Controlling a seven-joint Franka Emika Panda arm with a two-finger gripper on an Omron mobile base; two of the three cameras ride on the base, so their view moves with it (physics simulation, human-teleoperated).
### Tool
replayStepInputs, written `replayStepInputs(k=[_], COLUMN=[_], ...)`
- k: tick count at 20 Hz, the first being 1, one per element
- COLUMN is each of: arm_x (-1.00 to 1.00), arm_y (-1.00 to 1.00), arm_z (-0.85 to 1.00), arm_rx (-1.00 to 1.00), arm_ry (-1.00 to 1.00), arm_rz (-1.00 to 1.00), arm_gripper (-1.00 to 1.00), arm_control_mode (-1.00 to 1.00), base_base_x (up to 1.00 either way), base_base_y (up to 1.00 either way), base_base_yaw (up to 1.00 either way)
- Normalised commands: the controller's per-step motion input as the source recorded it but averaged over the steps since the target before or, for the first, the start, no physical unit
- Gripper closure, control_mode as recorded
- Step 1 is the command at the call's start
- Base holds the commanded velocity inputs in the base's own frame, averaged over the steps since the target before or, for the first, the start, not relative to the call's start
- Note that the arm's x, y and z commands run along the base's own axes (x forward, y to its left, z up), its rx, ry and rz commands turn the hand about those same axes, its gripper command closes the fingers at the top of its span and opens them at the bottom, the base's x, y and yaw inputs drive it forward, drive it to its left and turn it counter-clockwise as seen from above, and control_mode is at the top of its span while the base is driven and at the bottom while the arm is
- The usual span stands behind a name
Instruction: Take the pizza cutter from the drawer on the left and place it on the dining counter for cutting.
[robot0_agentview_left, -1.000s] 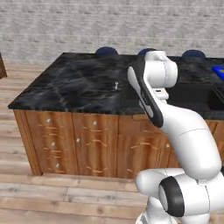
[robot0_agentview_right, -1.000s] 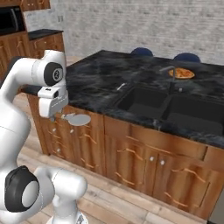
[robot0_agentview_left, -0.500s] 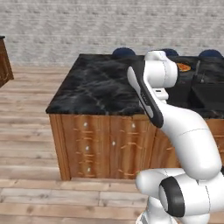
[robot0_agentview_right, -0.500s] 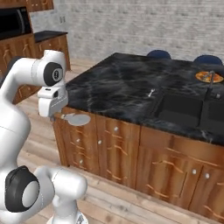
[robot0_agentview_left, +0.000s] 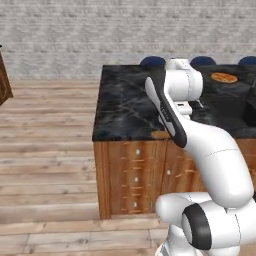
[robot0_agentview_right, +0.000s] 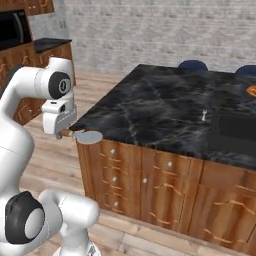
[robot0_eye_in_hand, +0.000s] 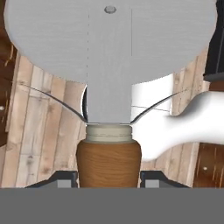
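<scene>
Fingers (robot0_eye_in_hand: 65, 178) of the robot are closed from both sides on the short brown wooden handle of the pizza cutter (robot0_eye_in_hand: 109, 78), a small hand tool with a round flat silver-grey wheel blade. In the hand view the handle stands between the two dark tips, and the wheel spreads wide above it, with a small rivet near its top edge and a pale collar where the metal neck meets the wood.

In the right base view the gripper (robot0_agentview_right: 63, 133) carries the cutter (robot0_agentview_right: 86, 136) in the air, just beside the near left corner of the large black marble bench with pale gold veins (robot0_agentview_right: 165, 107), at about the height of its top. The wheel lies flat and points toward the bench. Below it is the wooden plank floor, so the tool is not yet over the marble.

I judge the cutter to be light and stiff. The wooden handle is the right place to hold, because the thin metal wheel is smooth, may turn on its axle, and has a sharp edge. The grip sits low on the handle, so the wheel end could tip if the hand moves quickly.
</scene>
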Motion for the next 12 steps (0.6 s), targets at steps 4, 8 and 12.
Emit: replayStepInputs(k=[4,8,12], arm_x=[0.0,0.0,0.0], arm_y=[0.0,0.0,0.0], arm_z=[0.0,0.0,0.0], arm_rx=[0.0,0.0,0.0], arm_ry=[0.0,0.0,0.0], arm_rz=[0.0,0.0,0.0], arm_gripper=[1.0,1.0,1.0], arm_control_mode=[1.0,1.0,1.0], base_base_x=[0.75,0.52,0.08], base_base_y=[1.0,1.0,1.0], base_base_yaw=[-0.26,-0.25,-0.28])
